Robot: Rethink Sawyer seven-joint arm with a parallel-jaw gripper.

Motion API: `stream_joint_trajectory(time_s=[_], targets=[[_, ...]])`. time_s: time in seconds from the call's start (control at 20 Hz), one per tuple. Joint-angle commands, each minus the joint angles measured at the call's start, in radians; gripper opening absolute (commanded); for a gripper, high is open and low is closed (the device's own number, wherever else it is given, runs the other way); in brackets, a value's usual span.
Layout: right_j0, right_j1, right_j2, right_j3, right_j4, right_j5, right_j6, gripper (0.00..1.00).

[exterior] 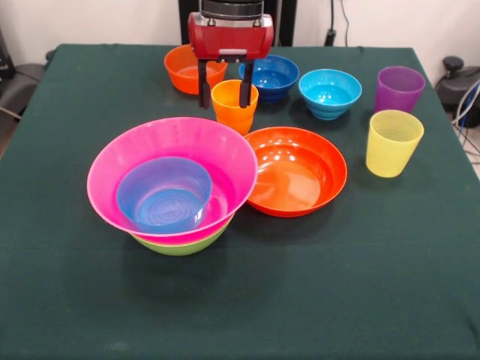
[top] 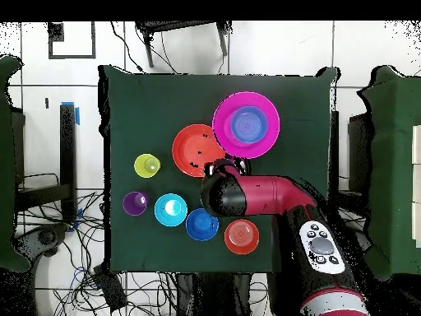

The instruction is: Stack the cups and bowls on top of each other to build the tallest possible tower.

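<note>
The tower is a big pink bowl [exterior: 120, 161] nested in a lime green bowl [exterior: 180, 244], with a small blue bowl [exterior: 165, 196] inside it; it also shows in the overhead view [top: 265, 125]. My gripper [exterior: 224, 103] is open at the orange cup [exterior: 234, 112]. One finger [exterior: 203, 90] hangs left of the cup and the other stands over its mouth. The shallow orange bowl [exterior: 296, 171] lies right of the tower. The yellow cup [exterior: 394, 142] and purple cup [exterior: 399, 88] stand at the right. In the overhead view the arm [top: 271, 196] hides the orange cup.
A small orange bowl [exterior: 182, 69], a dark blue bowl [exterior: 274, 75] and a cyan bowl [exterior: 330, 91] stand in a row at the table's far side, just behind the gripper. The green table [exterior: 315, 300] has open cloth at the front.
</note>
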Motion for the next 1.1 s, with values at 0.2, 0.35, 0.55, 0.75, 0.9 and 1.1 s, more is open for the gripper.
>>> stream_joint_trajectory(time_s=[0.2,0.35,0.55,0.75,0.9,1.1], targets=[[0.017,0.045,-0.010,-0.018,-0.048,-0.010,0.082,1.00],[-0.003,0.046,0.002,-0.017,-0.056,-0.012,0.064,1.00],[-0.040,0.043,0.018,-0.003,-0.074,-0.018,0.036,1.00],[-0.094,-0.014,0.056,0.043,-0.071,0.019,-0.001,1.00],[-0.133,-0.049,0.089,0.069,-0.066,0.050,-0.029,1.00],[-0.163,-0.059,0.114,0.073,-0.074,0.068,-0.050,1.00]])
